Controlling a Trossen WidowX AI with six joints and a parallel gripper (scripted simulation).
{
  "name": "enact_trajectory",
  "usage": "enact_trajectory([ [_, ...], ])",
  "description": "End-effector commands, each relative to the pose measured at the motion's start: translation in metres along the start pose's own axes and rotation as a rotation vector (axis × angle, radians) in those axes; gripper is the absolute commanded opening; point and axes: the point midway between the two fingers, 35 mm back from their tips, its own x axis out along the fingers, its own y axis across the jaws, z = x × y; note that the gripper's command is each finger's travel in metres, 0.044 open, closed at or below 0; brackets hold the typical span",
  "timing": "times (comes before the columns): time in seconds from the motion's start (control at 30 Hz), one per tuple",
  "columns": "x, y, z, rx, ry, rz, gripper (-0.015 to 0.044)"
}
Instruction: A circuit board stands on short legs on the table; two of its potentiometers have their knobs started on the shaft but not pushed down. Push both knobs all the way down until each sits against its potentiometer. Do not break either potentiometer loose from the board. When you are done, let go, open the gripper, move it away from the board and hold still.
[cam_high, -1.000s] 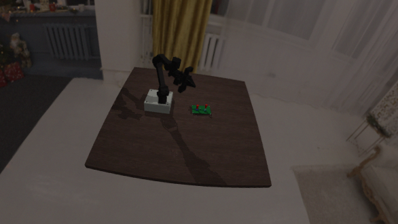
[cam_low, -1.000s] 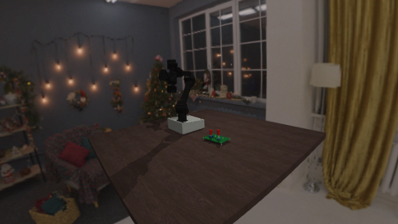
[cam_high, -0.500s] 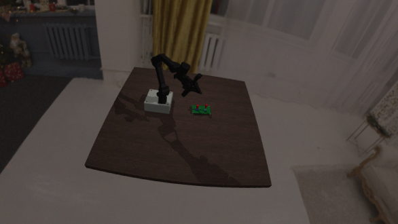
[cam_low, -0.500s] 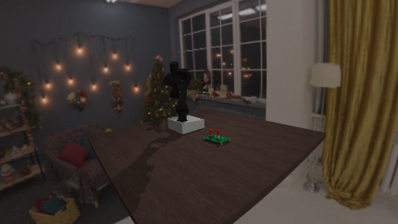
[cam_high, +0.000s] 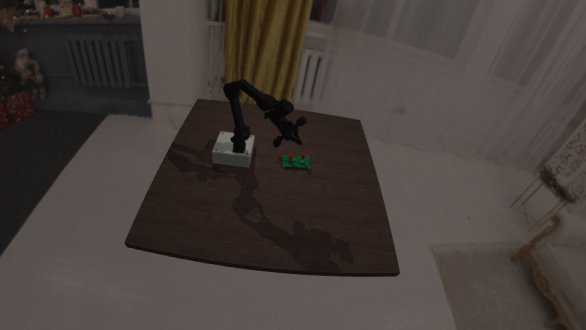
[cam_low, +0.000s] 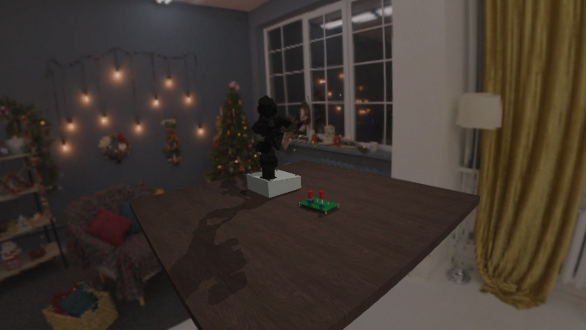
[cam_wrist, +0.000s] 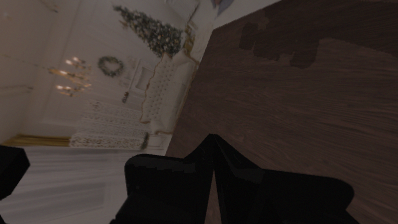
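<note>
The green circuit board (cam_high: 306, 165) (cam_low: 331, 205) stands on short legs on the table, in front of the robot's base. Two red knobs stand upright over it: one knob (cam_high: 290, 157) (cam_low: 310, 194) is nearer the base, the other knob (cam_high: 303, 156) (cam_low: 321, 194) farther from it. Small blue parts show below the knobs in the exterior view; how far each knob sits down is too small to tell. My gripper (cam_high: 301, 144) (cam_wrist: 212, 138) is shut and empty, its fingertips together. It hangs in the air above the table, pointing obliquely down. The board is not in the wrist view.
The arm stands on a white base block (cam_high: 231, 157) (cam_low: 283, 187), left of the board in the top view. The dark wooden table (cam_high: 200, 220) (cam_low: 380, 225) (cam_wrist: 350, 110) carries the arm's shadow. The table's far edge runs behind the arm in the top view.
</note>
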Motion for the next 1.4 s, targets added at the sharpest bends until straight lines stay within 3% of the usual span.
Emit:
enact_trajectory([
  [0.0,0.010,-0.001,-0.013,-0.086,0.053,-0.042,0.0000],
  [0.67,0.051,-0.021,-0.098,-0.560,0.387,-0.229,0.0000],
  [1.37,0.060,-0.054,-0.185,-1.106,0.778,-0.345,0.0000],
])
